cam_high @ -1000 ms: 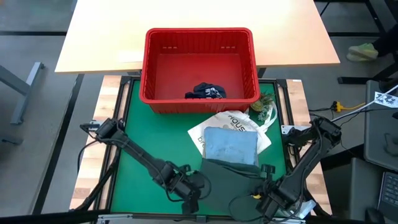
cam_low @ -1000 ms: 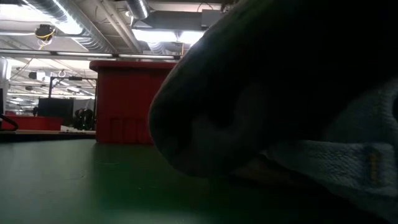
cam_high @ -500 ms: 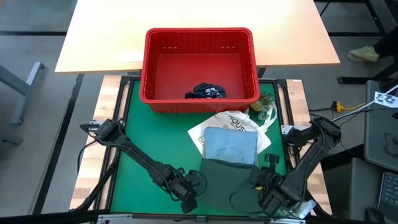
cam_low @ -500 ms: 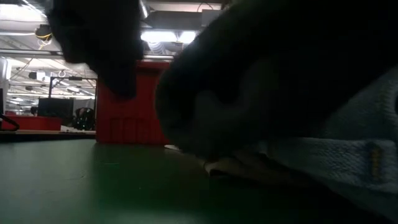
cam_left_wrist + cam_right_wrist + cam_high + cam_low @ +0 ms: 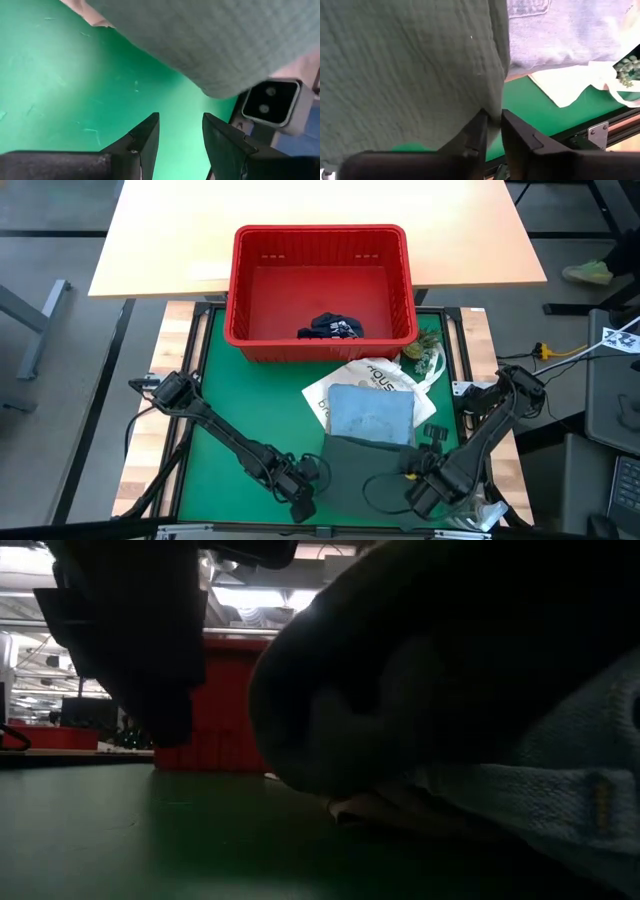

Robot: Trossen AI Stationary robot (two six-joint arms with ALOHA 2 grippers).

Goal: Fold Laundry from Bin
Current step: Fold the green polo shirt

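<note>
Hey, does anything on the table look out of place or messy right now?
Yes. A white tote bag lies crooked under the folded light blue jeans, its corners sticking out. Navy shorts are bunched in the red bin.

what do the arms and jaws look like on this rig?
Two dark, slim multi-joint arms with black cabling along the links. The left gripper has two dark wedge-shaped jaws tapering to tips; the right gripper has the same matte black jaws. A small yellow marking is visible near the right gripper.
</note>
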